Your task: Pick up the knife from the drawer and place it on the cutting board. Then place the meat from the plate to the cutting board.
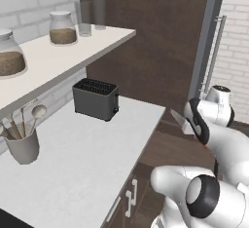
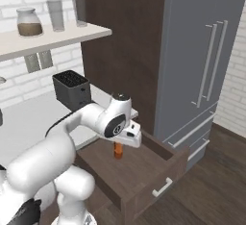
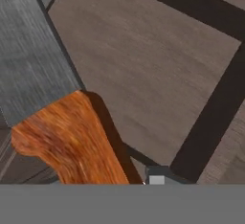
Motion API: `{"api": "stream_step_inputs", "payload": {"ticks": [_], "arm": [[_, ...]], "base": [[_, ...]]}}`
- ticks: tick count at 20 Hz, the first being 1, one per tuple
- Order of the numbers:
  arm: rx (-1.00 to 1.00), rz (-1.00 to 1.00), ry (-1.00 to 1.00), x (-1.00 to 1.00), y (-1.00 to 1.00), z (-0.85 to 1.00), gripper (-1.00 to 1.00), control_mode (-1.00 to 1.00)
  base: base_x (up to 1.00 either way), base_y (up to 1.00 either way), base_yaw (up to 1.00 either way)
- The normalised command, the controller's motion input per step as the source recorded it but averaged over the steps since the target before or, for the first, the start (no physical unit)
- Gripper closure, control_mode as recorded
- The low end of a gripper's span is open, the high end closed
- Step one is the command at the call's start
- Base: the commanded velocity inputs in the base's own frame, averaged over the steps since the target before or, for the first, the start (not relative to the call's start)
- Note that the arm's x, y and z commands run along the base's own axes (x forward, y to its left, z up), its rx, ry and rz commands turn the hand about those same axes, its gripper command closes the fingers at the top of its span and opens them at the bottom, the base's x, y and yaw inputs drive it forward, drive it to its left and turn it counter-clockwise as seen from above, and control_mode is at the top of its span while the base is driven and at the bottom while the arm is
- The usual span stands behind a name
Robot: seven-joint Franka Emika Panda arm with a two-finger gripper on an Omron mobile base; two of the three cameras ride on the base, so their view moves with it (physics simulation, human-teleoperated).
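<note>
The knife [image 3: 52, 103] fills the hand view from close up: its grey blade runs toward the upper left of that view and the orange-brown handle toward the bottom, so its long axis lies diagonally across the drawer's wooden floor. In the right base view the handle [image 2: 117, 150] shows as a short orange stub standing roughly upright just beneath the gripper [image 2: 126, 140], over the open drawer [image 2: 144, 178]. In the left base view a pale grey blade tip [image 1: 178, 118] pokes out to the left of the arm's wrist. Whether the fingers are pinching the handle or merely flanking it I cannot tell; the handle sits right at them in the hand view, but their tips are hidden. The drawer is pulled out, its dark brown front with the slim silver bar handle [image 2: 163, 187] at the near right. Behind it stands a tall dark wood panel, and to its right a grey fridge [image 2: 202, 60] with long vertical handles. To the left, the white counter [image 1: 73, 168] carries a dark toaster [image 1: 96, 98] and a cup of wooden utensils [image 1: 22, 142]. The shelf [image 1: 53, 59] above holds jars and glasses.
</note>
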Motion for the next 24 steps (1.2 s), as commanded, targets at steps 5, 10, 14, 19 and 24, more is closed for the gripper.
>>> {"api": "stream_step_inputs", "payload": {"ticks": [5,10,14,19,24], "arm": [[0.04,-0.16,0.02,-0.43,0.71,1.0,1.0,-1.0],[0.0,-0.05,0.0,-0.34,0.62,0.7,1.0,-1.0],[0.0,0.0,0.02,-0.11,0.17,0.08,1.0,1.0],[0.0,0.0,0.0,0.0,0.0,0.0,1.0,1.0],[0.0,0.0,0.0,0.0,0.0,0.0,1.0,1.0]], "base": [[0.0,0.0,0.0],[0.0,0.0,0.0],[-0.17,0.04,0.0],[-1.0,0.03,-0.12],[-0.86,-0.05,-0.55]]}}
